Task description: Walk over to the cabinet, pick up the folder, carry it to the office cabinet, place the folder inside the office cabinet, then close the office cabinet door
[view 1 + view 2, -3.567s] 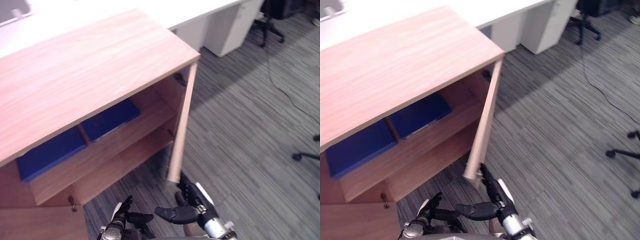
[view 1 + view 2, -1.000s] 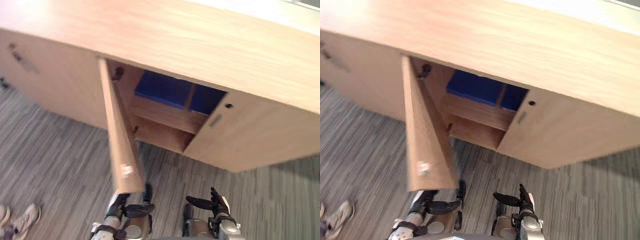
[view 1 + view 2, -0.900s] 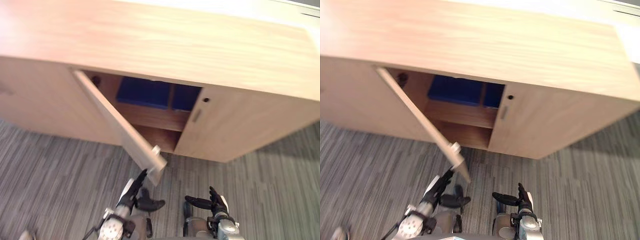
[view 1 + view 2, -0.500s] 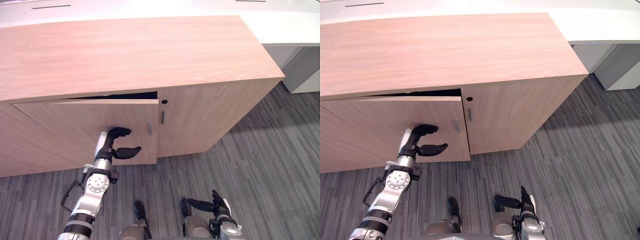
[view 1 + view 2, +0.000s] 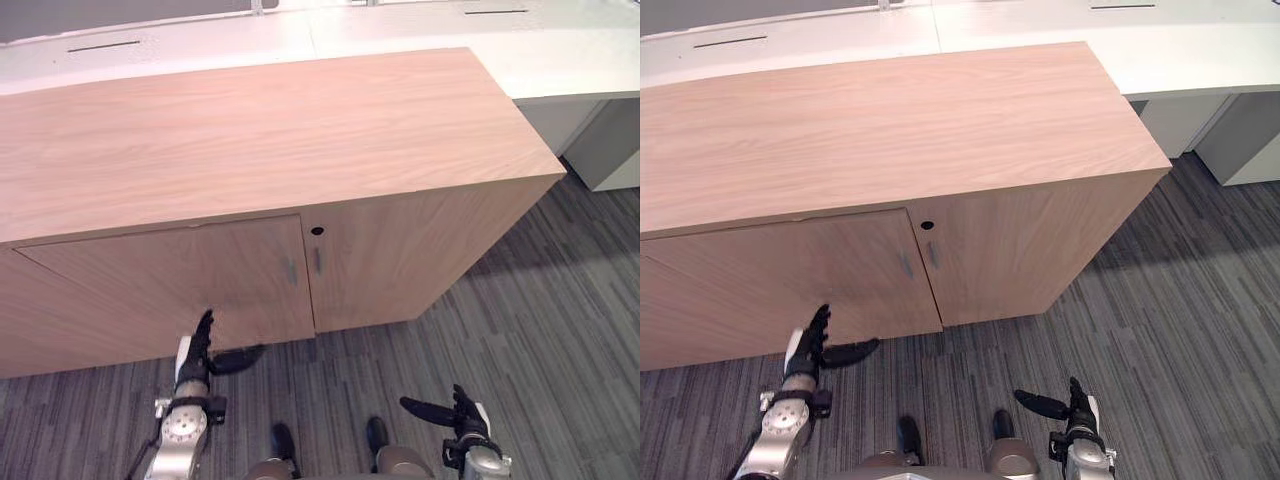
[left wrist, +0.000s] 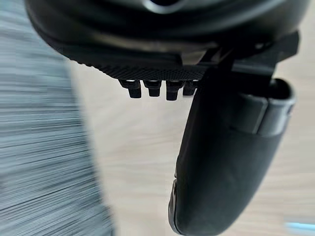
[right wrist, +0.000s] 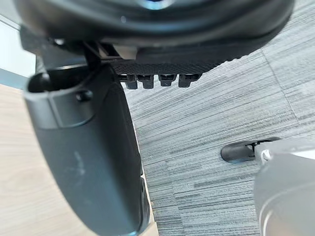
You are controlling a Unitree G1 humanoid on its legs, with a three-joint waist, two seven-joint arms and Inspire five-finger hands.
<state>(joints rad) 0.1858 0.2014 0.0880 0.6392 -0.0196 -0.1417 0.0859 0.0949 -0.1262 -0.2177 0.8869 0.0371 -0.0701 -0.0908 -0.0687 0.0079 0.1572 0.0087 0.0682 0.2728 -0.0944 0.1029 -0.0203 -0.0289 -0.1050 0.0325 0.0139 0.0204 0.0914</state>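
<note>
Both doors are flush on the office cabinet [image 5: 260,130] now: the left door [image 5: 180,280] and the right door [image 5: 400,250] meet in the middle, their two small handles [image 5: 291,270] just beside each other. The left hand [image 5: 197,345] sits low at the bottom edge of the left door, fingers [image 5: 205,322] straight and side by side, thumb stuck out sideways, gripping nothing. I cannot tell whether it touches the wood. The right hand [image 5: 462,412] hangs over the carpet floor [image 5: 560,330] near the cabinet's right front corner, fingers relaxed, thumb out, empty. The folder is hidden and I cannot tell where it lies. A white table [image 5: 400,25] runs behind.
</note>
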